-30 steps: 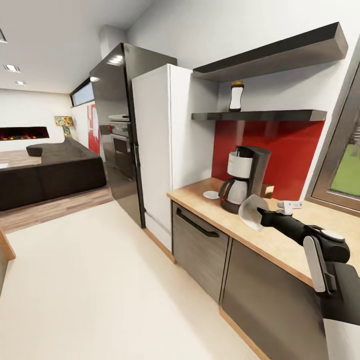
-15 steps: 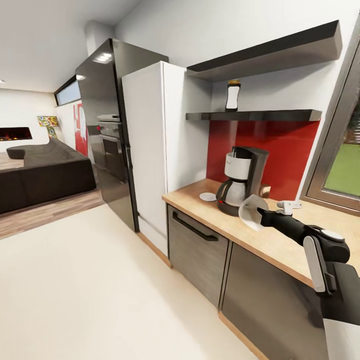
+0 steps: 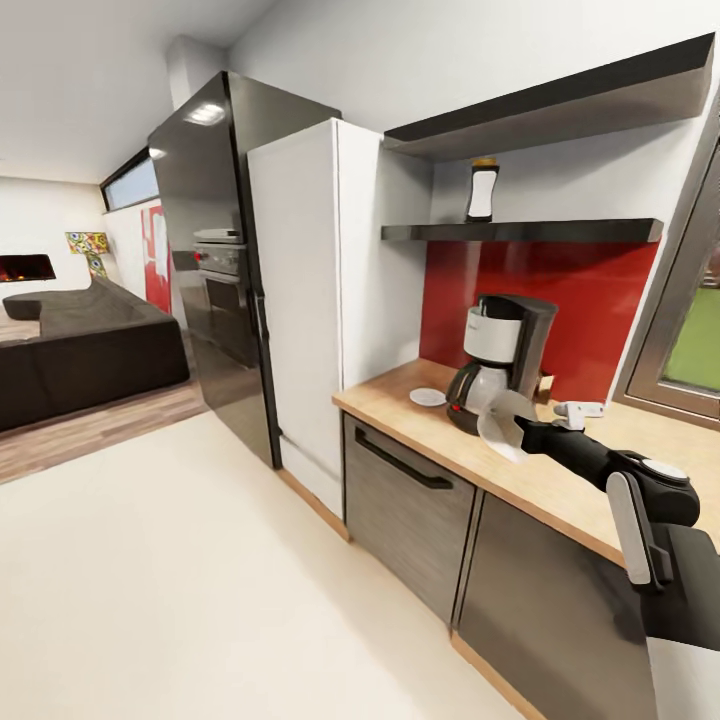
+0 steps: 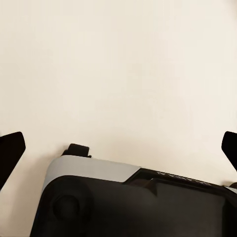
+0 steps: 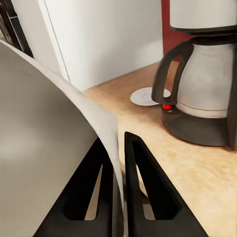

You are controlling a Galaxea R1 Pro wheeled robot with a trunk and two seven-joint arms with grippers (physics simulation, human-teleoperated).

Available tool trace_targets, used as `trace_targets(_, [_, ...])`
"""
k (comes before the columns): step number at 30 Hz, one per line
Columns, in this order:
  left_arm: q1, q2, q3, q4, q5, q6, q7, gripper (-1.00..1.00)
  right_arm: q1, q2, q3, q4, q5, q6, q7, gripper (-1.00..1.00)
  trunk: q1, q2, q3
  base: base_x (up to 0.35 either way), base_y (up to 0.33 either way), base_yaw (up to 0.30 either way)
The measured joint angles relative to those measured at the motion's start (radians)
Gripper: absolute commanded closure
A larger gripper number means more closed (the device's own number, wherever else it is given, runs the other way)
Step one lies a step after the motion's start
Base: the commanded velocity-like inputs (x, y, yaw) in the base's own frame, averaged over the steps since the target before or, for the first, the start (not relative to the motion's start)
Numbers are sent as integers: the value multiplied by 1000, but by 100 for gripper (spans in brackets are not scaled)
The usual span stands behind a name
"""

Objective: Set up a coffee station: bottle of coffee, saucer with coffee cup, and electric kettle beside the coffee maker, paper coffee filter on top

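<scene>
The right gripper point(image 5: 121, 197) has its jaws pinched narrow on the paper coffee filter point(image 5: 54, 148), the thin sheet caught edge-on between the two black fingers point(image 5: 148, 182). From the head view the filter point(image 3: 500, 420) fans out ahead of the right gripper point(image 3: 530, 437), held above the worktop point(image 3: 560, 490) just in front of the coffee maker point(image 3: 505, 360).

The filter looks very light and limp, likely to bend or slip under any side load, so I judge a grip near its folded rim, as now, suits it best; it should be lowered gently onto the machine's top rather than pushed.

The left gripper point(image 4: 118, 143) shows only its two dark fingertips point(image 4: 10, 148) far apart at the edges of the left wrist view, so its jaws stand wide, with plain pale floor point(image 4: 118, 64) beyond.

The right wrist view gives the carafe, its black handle and the red switch close up, and the saucer point(image 5: 148, 96) lying flat on the worktop just beside the machine's base. The head view adds what that one lacks: the bottle of coffee point(image 3: 481, 190) standing on the kitchen shelf point(image 3: 520, 231) above the red backsplash point(image 3: 590, 300), and the tall white fridge point(image 3: 310, 300) at the worktop's end.
</scene>
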Motion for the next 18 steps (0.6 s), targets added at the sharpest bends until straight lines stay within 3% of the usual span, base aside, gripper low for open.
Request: trace_targets(18, [0, 0, 0, 0, 0, 0, 0, -100, 0, 0, 0, 0, 0, 1, 0, 100, 0, 0, 0, 17, 25, -260])
